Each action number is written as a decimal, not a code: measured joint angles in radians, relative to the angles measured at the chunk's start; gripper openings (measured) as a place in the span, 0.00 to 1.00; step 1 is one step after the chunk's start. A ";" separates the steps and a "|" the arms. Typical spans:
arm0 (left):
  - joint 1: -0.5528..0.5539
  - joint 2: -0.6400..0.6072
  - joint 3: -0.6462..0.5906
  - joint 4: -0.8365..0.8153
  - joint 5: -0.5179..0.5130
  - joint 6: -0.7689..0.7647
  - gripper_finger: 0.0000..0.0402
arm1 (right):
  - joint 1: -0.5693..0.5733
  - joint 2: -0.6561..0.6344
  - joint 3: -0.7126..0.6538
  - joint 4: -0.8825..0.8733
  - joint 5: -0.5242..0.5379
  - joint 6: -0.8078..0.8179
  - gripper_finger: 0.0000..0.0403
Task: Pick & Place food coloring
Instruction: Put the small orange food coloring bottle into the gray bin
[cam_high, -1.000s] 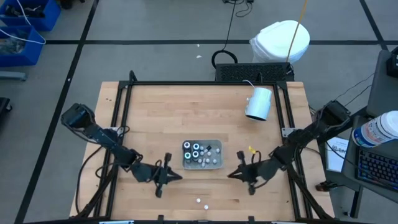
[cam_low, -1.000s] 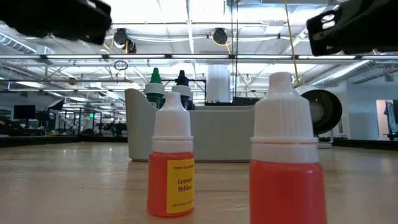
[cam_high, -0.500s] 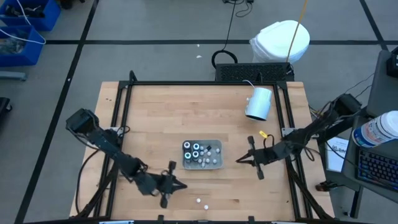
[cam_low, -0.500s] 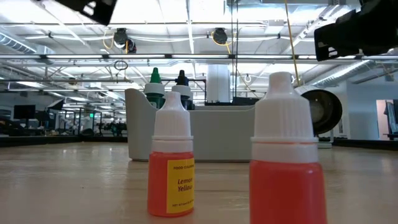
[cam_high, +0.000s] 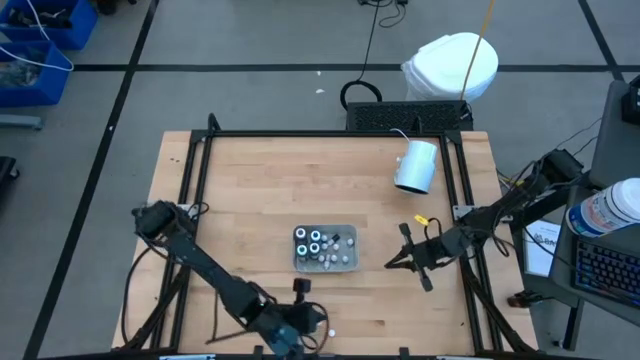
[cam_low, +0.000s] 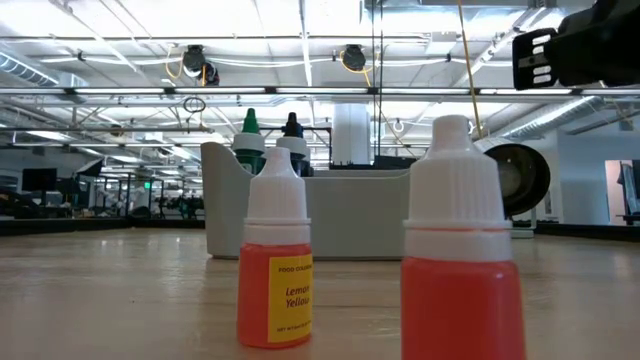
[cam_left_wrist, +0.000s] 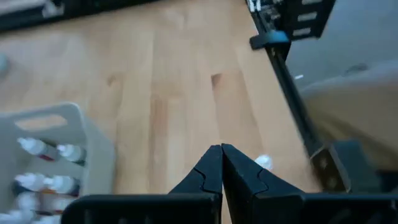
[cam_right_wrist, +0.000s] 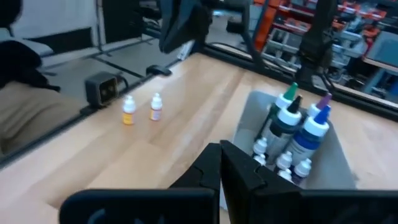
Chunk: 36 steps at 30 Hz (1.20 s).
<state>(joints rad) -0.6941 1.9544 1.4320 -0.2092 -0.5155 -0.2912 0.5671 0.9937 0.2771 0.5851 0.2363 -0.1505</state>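
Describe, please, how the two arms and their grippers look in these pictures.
Both arms are dark, slim and jointed. The left arm has black cables beside it. The right arm carries a small yellow tag near its wrist. The left gripper and right gripper each have two black, wedge-shaped fingers tapering to points.

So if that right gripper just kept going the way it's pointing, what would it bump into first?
Most likely the grey tray: the shut right gripper points roughly at its near wall. The aim looks slightly off towards one corner, and depth is hard to judge, so it might just skim past.
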 joint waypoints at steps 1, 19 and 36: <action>0.000 0.019 0.028 -0.023 0.001 -0.035 0.05 | 0.000 -0.006 0.000 0.000 -0.004 0.000 0.00; -0.056 0.148 0.081 -0.107 -0.008 -0.071 0.70 | 0.004 -0.020 0.000 0.001 -0.001 0.014 0.00; 0.045 0.149 0.080 -0.116 0.217 -0.107 0.69 | 0.004 -0.020 0.000 -0.003 0.000 0.036 0.00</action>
<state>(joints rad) -0.6493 2.1033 1.5120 -0.3251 -0.2989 -0.3981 0.5709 0.9741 0.2775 0.5821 0.2363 -0.1143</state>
